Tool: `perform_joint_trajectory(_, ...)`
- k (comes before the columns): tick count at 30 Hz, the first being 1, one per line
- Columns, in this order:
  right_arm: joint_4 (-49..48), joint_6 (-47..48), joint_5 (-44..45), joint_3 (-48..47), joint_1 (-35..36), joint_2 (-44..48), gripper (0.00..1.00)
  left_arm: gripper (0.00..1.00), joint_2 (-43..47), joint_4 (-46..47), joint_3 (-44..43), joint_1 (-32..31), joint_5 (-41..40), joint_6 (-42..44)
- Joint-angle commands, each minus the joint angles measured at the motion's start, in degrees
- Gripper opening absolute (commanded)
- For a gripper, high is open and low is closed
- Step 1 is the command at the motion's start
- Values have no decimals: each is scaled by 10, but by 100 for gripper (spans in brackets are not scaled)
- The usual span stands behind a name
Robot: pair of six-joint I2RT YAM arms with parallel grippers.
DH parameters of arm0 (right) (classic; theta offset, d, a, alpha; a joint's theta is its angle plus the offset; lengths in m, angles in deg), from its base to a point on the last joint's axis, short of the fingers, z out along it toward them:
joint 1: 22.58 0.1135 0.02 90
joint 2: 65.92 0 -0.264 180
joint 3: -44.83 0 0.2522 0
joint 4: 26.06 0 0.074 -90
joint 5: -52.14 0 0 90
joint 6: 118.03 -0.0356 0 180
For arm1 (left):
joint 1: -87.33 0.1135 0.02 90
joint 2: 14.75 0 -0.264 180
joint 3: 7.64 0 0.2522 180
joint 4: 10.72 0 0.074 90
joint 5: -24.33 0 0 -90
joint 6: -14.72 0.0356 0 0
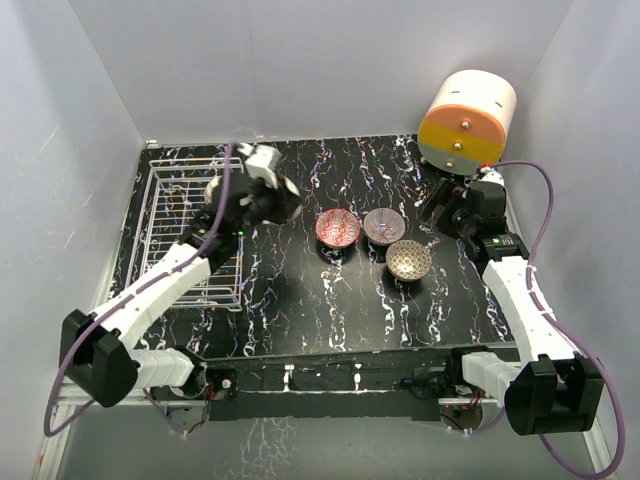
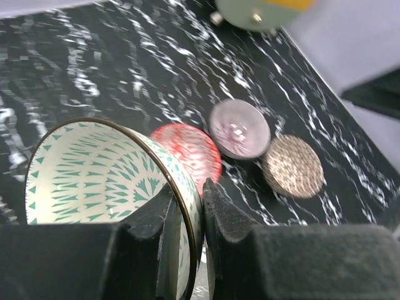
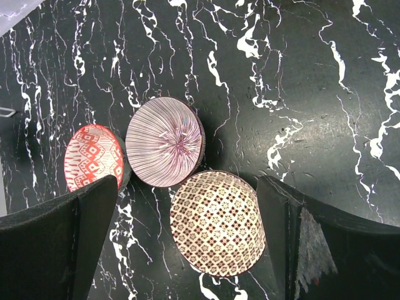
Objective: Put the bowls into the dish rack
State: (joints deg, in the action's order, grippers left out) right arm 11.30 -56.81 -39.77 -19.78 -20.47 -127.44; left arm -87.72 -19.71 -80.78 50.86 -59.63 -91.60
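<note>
Left gripper [image 2: 190, 187] is nearly closed, pinching the rim of the green bowl [image 2: 94, 175]: one finger [image 2: 156, 219] inside the wall, the other outside. The bowl is held off the table [image 1: 330, 300], tipped on its side; its inside is white with rings of small green triangles, and the rim edge is dark. From the top view this gripper [image 1: 258, 198] hangs just beside the right edge of the rack [image 1: 160, 200], near its far end. The rack, white wire, sits on the left of the table, and the left forearm crosses over its near left corner. The top view does not show the held bowl clearly. Three bowls sit upright in a tight cluster mid-table: red [image 1: 338, 228], purple [image 1: 382, 226] just to its right, and brown [image 1: 408, 259] nearer and further right. Right gripper [image 3: 187, 181] is spread wide with nothing in it, hovering over the table with these three bowls in its wrist view. A cream, orange and yellow cylinder [image 1: 466, 120] lies on its side at the far right corner.
</note>
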Motion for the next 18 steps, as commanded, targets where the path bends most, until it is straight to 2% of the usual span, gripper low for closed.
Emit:
perform_joint_trajectory(1, -31, -7, -11, -3, -3, 20, 97, 0, 55, 53, -3, 80, 74, -54)
perform_joint_trajectory(5, -32, -10, -24, -1, -3, 20, 97, 0, 65, 83, 0, 173, 115, -97)
perform_joint_trajectory(7, -31, -10, -29, -1, -3, 20, 97, 0, 61, 119, 16, 242, 145, -140)
perform_joint_trajectory(13, -32, -11, -45, -1, -3, 19, 96, 0, 29, 288, 79, 428, 242, -316)
perform_joint_trajectory(18, -32, -10, -50, -3, -3, 17, 96, 0, -26, 472, 132, 512, 286, -458)
